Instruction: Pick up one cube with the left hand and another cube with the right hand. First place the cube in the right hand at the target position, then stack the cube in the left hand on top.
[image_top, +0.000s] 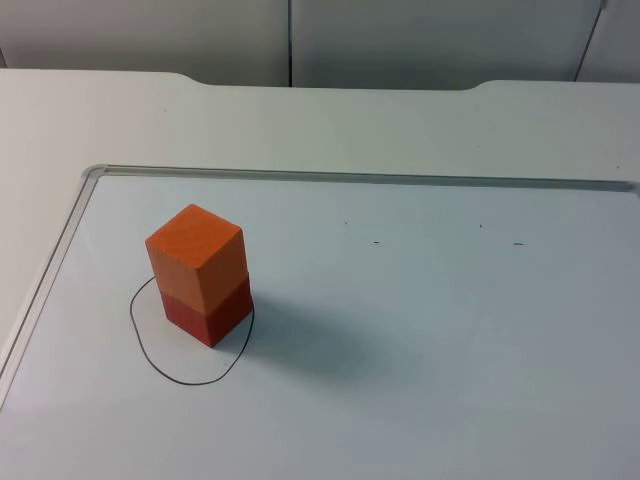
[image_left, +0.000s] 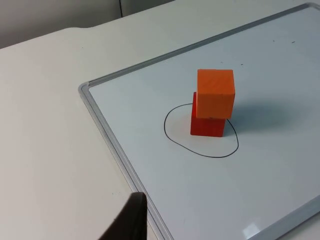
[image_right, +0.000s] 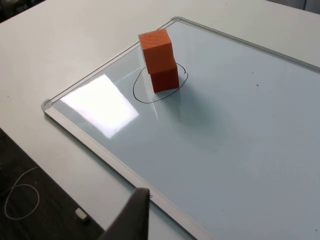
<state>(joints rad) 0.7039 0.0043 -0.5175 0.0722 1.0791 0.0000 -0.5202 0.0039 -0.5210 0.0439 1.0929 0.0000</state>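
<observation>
You see one black fingertip of the left gripper (image_left: 131, 220) and one of the right gripper (image_right: 132, 217); whether either is spread, you cannot tell. Farther off, the orange cube (image_top: 195, 256) sits stacked on the red cube (image_top: 208, 313) inside the drawn circle (image_top: 170, 367) on the whiteboard (image_top: 420, 340) on the bench (image_top: 60, 130).

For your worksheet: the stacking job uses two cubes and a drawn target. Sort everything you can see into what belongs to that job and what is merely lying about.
Belongs to the job:
- orange cube, stacked on top
- red cube, underneath, inside the ring
- drawn black ring, the target
- whiteboard carrying the ring

Lying about:
- small white object and a thin white cord on the dark floor
</observation>
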